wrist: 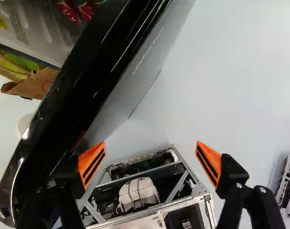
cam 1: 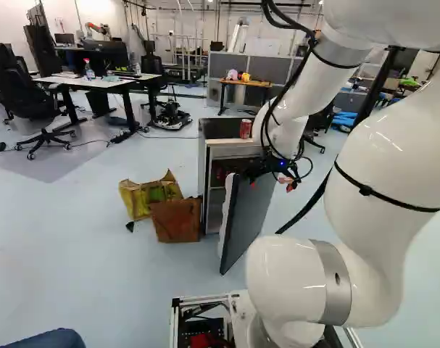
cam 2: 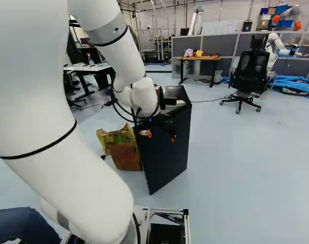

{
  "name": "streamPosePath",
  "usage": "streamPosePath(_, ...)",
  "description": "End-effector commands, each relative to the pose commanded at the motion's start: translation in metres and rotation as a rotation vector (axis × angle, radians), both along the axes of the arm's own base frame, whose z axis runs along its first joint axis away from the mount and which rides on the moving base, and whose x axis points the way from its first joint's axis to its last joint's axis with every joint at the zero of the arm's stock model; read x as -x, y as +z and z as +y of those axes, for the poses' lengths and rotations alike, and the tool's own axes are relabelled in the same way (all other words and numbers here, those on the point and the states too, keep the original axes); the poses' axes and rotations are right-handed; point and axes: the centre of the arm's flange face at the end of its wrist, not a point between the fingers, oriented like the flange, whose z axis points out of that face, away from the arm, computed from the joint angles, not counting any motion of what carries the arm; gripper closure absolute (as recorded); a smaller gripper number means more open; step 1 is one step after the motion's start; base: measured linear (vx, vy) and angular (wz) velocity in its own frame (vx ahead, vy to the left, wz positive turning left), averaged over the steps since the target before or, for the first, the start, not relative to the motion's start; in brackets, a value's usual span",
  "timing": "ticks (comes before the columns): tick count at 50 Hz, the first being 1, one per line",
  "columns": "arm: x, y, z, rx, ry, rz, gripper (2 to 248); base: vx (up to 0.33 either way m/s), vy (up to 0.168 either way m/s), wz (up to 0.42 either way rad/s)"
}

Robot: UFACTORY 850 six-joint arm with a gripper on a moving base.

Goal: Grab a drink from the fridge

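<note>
In the right base view my gripper (cam 2: 159,135) hangs in front of the dark fridge. The wrist view shows the gripper (wrist: 150,163) open, nothing between its orange pads, with the black edge of the fridge door (wrist: 70,100) close beside one finger. The fridge (cam 1: 213,177) stands with its door (cam 1: 246,217) swung partway out, seen in the left base view. Red cans (wrist: 77,10) lie beyond the door's edge in the wrist view. Another red can (cam 1: 246,128) stands on top of the fridge.
Beside the fridge are a yellow bag (cam 1: 143,201) and a brown paper bag (cam 1: 177,220). Desks (cam 1: 96,82) and an office chair (cam 1: 38,109) stand farther left. Another robot (cam 2: 271,48) is at the back right. The base frame (wrist: 135,214) shows below the gripper.
</note>
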Motion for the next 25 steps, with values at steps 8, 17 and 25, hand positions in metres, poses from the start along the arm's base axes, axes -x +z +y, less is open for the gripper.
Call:
streamPosePath(8, -0.008, 0.0, 0.005, 0.007, 0.029, -0.006, 3, 0.0, 0.0, 0.0)
streamPosePath(17, -0.018, 0.001, 0.009, 0.016, 0.059, -0.013, 3, 0.0, 0.0, 0.0)
streamPosePath(25, -0.027, 0.001, 0.012, 0.022, 0.081, -0.022, 3, 0.0, 0.0, 0.0)
